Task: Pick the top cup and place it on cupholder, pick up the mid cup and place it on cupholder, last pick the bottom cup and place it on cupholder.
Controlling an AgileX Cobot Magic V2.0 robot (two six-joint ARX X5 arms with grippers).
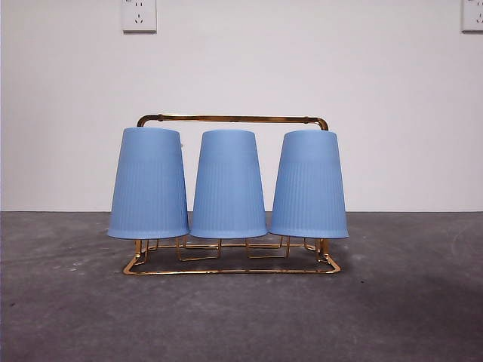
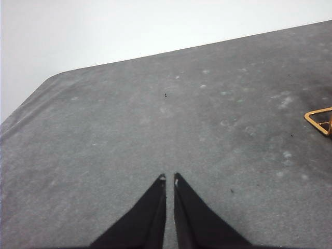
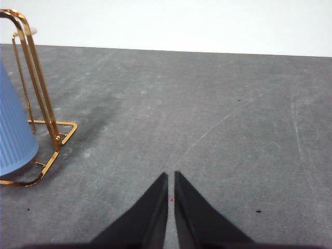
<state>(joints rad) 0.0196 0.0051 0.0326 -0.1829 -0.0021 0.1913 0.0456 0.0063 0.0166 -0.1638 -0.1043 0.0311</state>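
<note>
Three blue ribbed cups stand upside down on the gold wire cupholder [image 1: 230, 269] in the front view: one on the left [image 1: 148, 183], one in the middle [image 1: 228, 184], one on the right [image 1: 309, 185]. Its arched handle bar [image 1: 232, 118] runs above them. Neither arm shows in the front view. My left gripper [image 2: 169, 179] is shut over bare table, with only a corner of the cupholder [image 2: 319, 120] in its view. My right gripper [image 3: 171, 176] is shut too, away from the cupholder's end [image 3: 39, 104], where part of a blue cup [image 3: 13, 129] shows.
The table [image 1: 407, 302] is dark grey felt with a white wall behind. Two wall sockets [image 1: 139, 15] sit high on the wall. A rounded table corner [image 2: 49, 83] shows in the left wrist view.
</note>
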